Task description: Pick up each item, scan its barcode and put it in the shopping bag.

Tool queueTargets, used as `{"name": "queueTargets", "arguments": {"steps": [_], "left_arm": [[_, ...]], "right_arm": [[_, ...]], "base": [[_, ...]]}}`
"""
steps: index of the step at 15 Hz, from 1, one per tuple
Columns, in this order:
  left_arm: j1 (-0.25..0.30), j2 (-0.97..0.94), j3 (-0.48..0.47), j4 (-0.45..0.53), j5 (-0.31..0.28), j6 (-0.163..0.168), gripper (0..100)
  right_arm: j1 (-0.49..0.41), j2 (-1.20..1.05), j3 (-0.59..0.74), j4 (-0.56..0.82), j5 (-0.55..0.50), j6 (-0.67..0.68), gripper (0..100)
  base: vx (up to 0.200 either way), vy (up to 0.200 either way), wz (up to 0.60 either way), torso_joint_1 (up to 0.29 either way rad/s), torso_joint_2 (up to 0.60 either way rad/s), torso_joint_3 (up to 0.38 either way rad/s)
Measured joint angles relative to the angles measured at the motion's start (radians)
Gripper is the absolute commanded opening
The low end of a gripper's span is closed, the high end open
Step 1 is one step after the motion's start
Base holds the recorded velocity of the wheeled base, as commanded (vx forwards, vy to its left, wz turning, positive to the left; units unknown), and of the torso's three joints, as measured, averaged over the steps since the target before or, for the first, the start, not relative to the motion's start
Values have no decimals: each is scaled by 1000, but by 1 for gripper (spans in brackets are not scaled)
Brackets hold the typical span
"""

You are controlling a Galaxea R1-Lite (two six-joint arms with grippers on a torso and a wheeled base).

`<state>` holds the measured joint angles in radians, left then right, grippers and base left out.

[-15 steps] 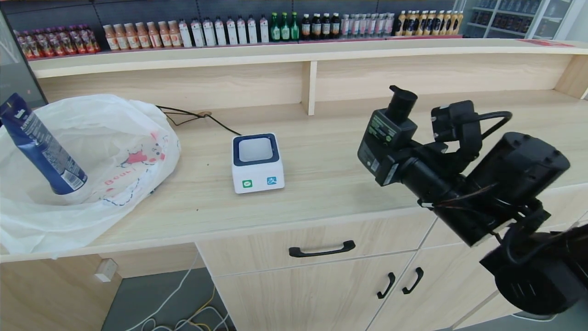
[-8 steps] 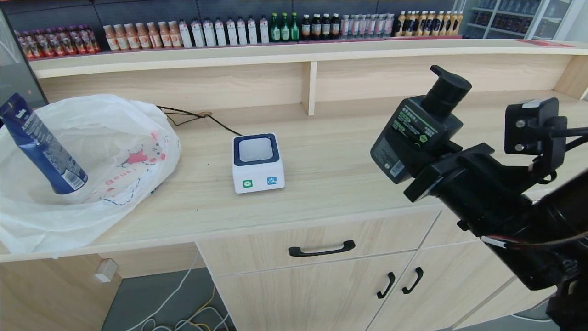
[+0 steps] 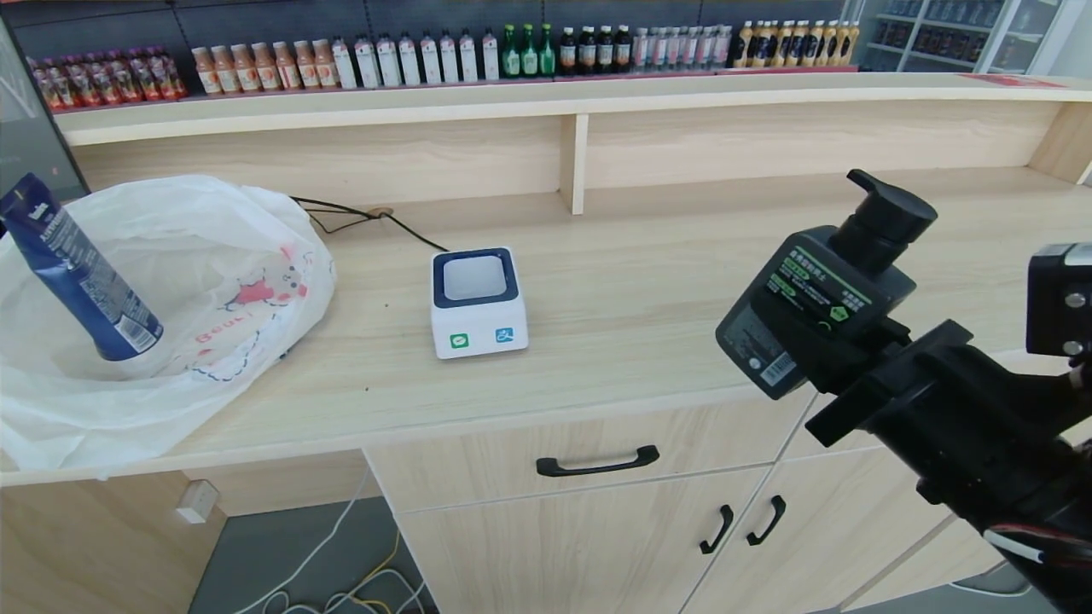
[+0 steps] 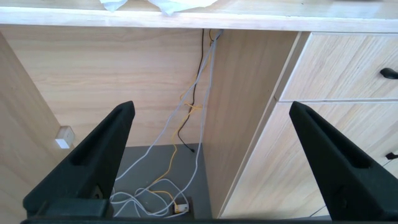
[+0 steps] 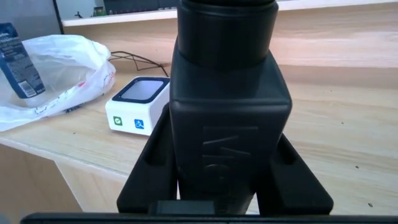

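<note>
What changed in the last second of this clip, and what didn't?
The right gripper, shut on the black pump bottle throughout, carried it to the robot's right, nearer the head camera, farther from the scanner, and tilted it further over. Nothing was grasped or released. The scanner, the shopping bag and the blue tube in it stayed put.

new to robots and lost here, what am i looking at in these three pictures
This is a two-armed robot at a shop counter. The wide picture comes from a camera on its head; the other two come from cameras on its wrists. The right gripper is shut on a black pump bottle, held tilted near the counter's front edge. The left gripper is open at about counter height, facing cables on the floor. On the counter stand a small white scanner and a plastic bag with a blue tube in it.
</note>
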<state>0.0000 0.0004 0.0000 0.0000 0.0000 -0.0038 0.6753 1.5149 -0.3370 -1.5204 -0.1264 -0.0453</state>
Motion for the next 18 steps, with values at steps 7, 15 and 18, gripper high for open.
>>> {"name": "queueTargets", "arguments": {"steps": [7, 15, 18], "left_arm": [[0, 0, 0, 0, 0, 0, 100], [0, 0, 0, 0, 0, 0, 100], [0, 0, 0, 0, 0, 0, 100]], "right_arm": [[78, 56, -90, 1, 65, 244, 0], [187, 85, -152, -51, 240, 656, 0], [258, 67, -139, -50, 239, 667, 0]], "base": [[0, 0, 0, 0, 0, 0], [0, 0, 0, 0, 0, 0], [0, 0, 0, 0, 0, 0]]}}
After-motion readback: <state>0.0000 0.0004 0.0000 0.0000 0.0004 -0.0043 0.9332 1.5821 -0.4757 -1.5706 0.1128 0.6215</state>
